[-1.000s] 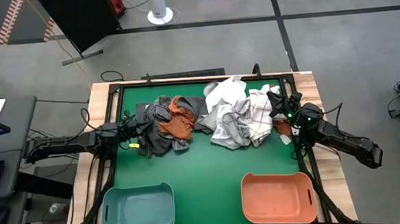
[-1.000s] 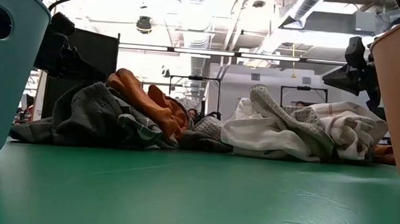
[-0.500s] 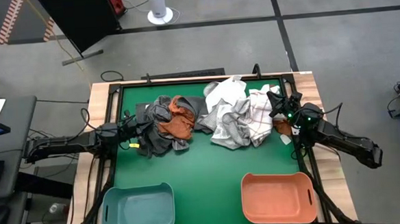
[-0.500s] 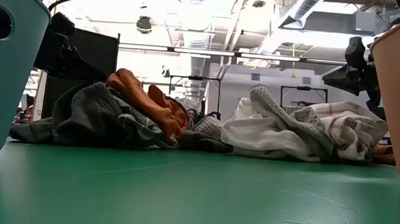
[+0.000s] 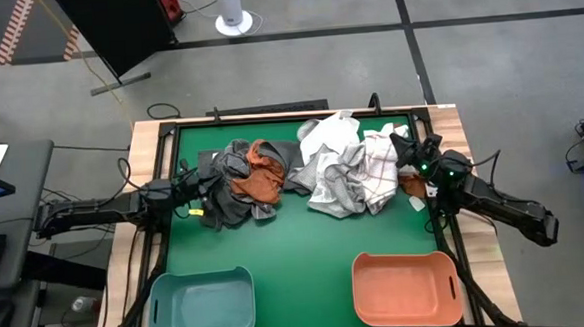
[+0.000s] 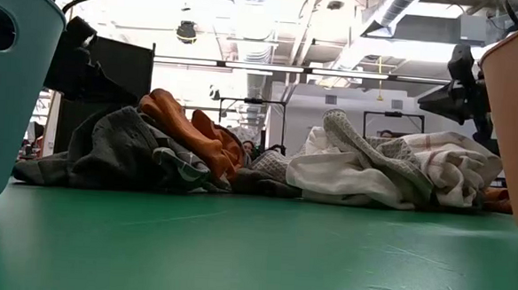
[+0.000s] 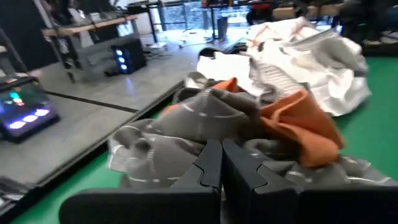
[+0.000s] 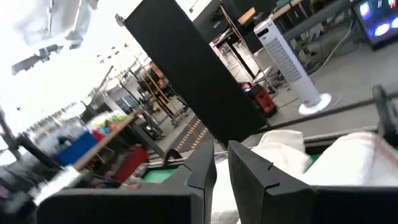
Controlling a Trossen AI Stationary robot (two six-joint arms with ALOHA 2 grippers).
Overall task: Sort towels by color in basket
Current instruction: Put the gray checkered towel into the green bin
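high view shows the towels heaped in two piles along the far half of the green table [image 5: 307, 253]. the pile nearer the left edge is dark grey towels [image 5: 223, 192] with a rust orange towel [image 5: 265, 177] lying on top; the pile nearer the right edge is white and light grey towels [image 5: 330, 171] with a checked towel [image 5: 380, 169] on its right flank. another bit of orange cloth [image 5: 411, 185] peeks out by the right edge, just beside the right gripper [image 5: 403, 148]. that gripper hovers at the checked towel's outer side, its fingers nearly pressed together with only a slim gap (clearest in its own wrist view) and nothing between them. the left gripper [image 5: 201, 188] is raised at the dark grey pile, fingers closed flat against each other, tips touching the grey cloth without pinching it. a teal basket [image 5: 201, 304] sits at the near left corner and an orange basket [image 5: 407, 288] at the near right corner, both well apart from the piles.
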